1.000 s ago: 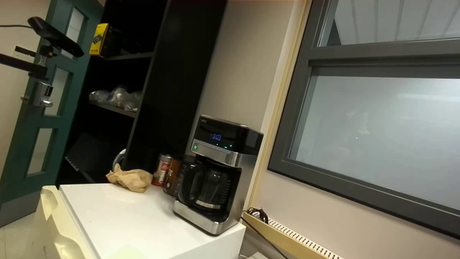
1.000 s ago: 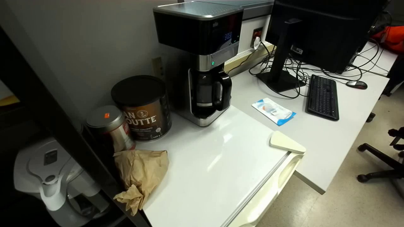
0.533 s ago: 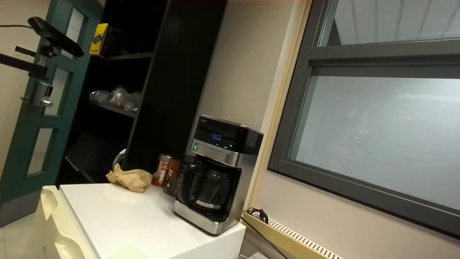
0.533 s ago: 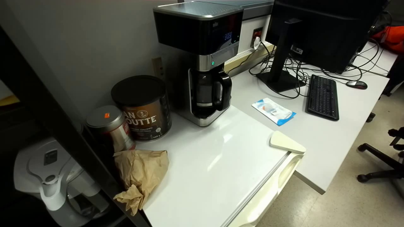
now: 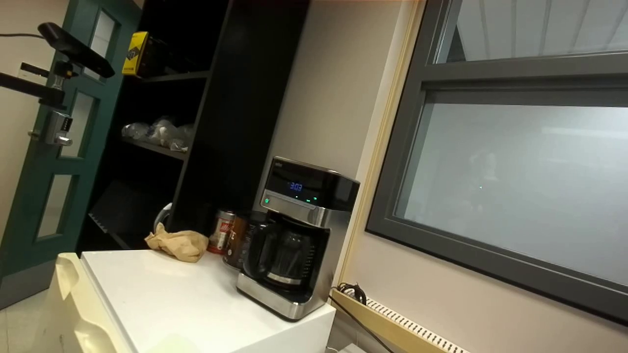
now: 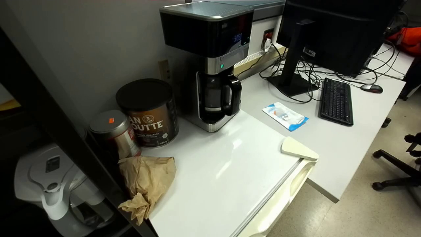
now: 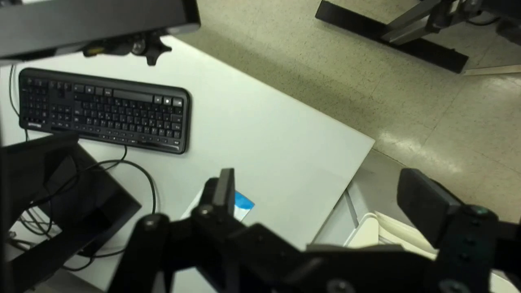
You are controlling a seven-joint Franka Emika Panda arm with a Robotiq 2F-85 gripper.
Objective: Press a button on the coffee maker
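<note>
No shift is seen at the coffee maker (image 6: pixel 213 63); it is shown untouched in both exterior views and is set well apart from the gripper (image 7: pixel 316 183), which is spread wide; the press is judged not yet begun

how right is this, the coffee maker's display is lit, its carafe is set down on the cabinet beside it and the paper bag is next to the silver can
The carafe is not set down on the cabinet: both exterior views show it inside the coffee maker. The display is lit and the paper bag is next to the silver can, as you say.
</note>
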